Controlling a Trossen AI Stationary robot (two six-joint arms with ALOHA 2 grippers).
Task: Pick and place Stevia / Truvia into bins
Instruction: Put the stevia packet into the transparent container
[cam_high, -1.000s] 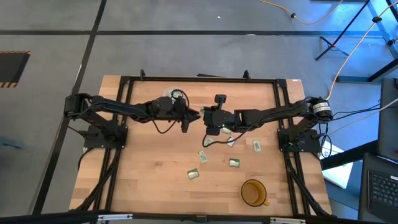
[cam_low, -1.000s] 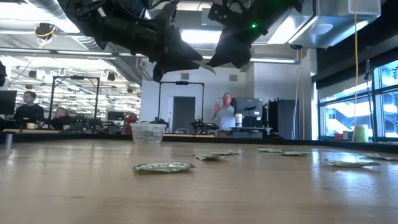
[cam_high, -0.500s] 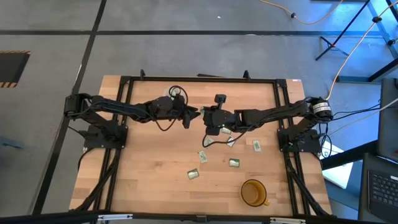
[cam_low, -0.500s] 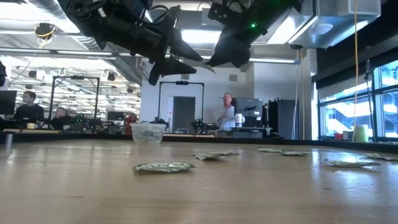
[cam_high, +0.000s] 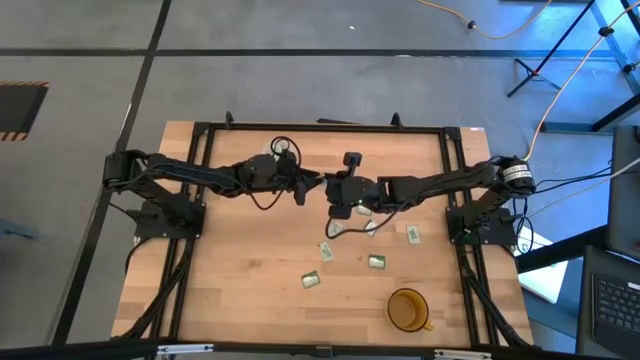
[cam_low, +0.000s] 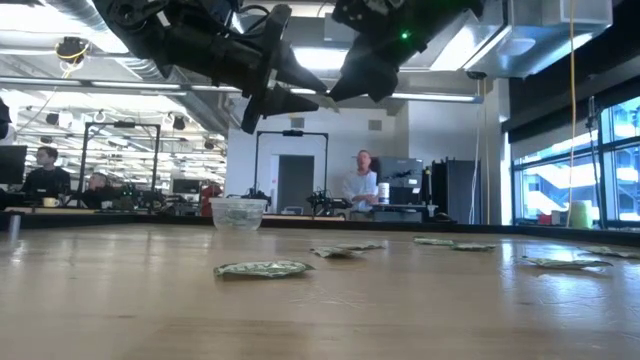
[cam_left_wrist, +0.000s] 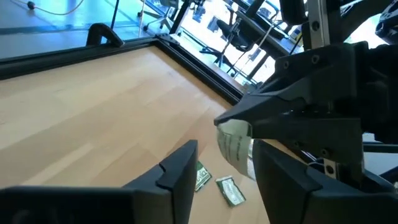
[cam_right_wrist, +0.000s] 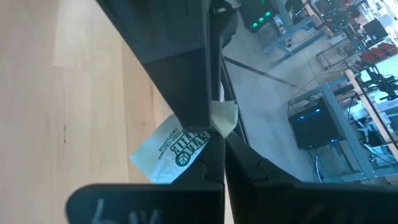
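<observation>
Both grippers meet high above the table's middle. My right gripper (cam_high: 333, 190) (cam_right_wrist: 219, 144) is shut on one green-and-white Truvia sachet (cam_right_wrist: 171, 149) (cam_left_wrist: 235, 148). My left gripper (cam_high: 312, 184) (cam_left_wrist: 225, 148) is open and faces it, with one finger on either side of the sachet; I cannot tell if they touch it. Several more sachets (cam_high: 327, 250) (cam_low: 262, 268) lie flat on the table. The small clear cup (cam_low: 238, 212) (cam_high: 268, 157) stands near the far edge, partly hidden under the left arm, with sachets inside. My right gripper pinches the sachet between its two fingers by its upper end (cam_left_wrist: 229, 127), coming level from the table's right. A corner (cam_right_wrist: 225, 116) sticks out past the fingers. The sachet is lifted clear and hangs below the fingertips.
An amber cup (cam_high: 407, 310) stands near the table's near right corner. Loose sachets (cam_high: 377, 262) (cam_high: 412, 234) (cam_high: 311, 281) lie in the middle and right of the table. A black frame (cam_high: 200, 130) borders the tabletop. People (cam_low: 362, 185) show in the room behind.
My left gripper has turned and moved only slightly, close to the right gripper, and its fingers now stand around the held sachet. My right gripper has risen slightly, still shut on the sachet.
</observation>
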